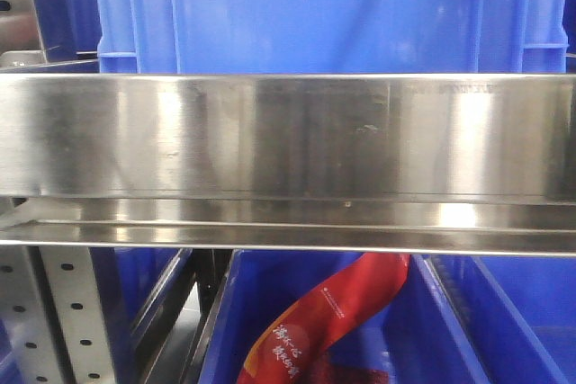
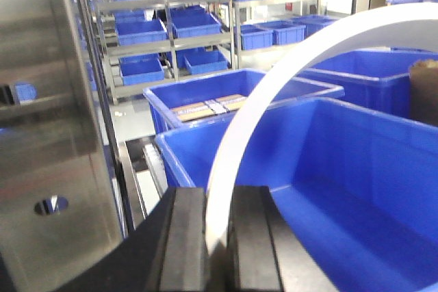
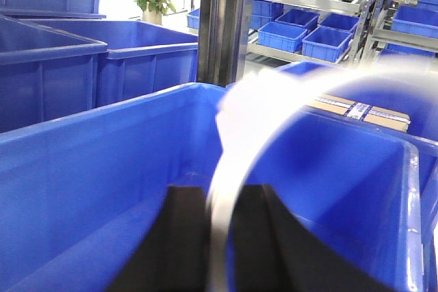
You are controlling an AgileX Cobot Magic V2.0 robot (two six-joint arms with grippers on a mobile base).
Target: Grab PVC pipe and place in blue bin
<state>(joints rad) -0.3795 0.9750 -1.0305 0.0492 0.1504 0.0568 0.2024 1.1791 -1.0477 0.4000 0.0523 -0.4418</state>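
Steel racks (image 2: pixel 171 39) loaded with small blue crates fill the warehouse behind, and in the front view a polished shelf beam (image 1: pixel 288 137) runs across the picture, with a red bag (image 1: pixel 333 321) lying in a blue crate below it. The pipe (image 2: pixel 287 76) is white, smooth and flattish in look, bent into a broad arc. In the left wrist view it rises from between the black pads and sweeps up and to the right above the open bin (image 2: pixel 356 162). The left hand (image 2: pixel 217 200) is closed narrowly on the pipe, a pad (image 2: pixel 185 237) pressed to each side of it, and it points across the bin's near rim. Just beyond that bin, another one holds strapped boxes (image 2: pixel 209 106). In the right wrist view the pipe is blurred but shows the same white curve, arching up and to the right over a blue bin's interior. The right hand (image 3: pixel 222 193) also clamps it between its two dark pads, aimed down into the bin. Neither end of the pipe touches the bin floor.
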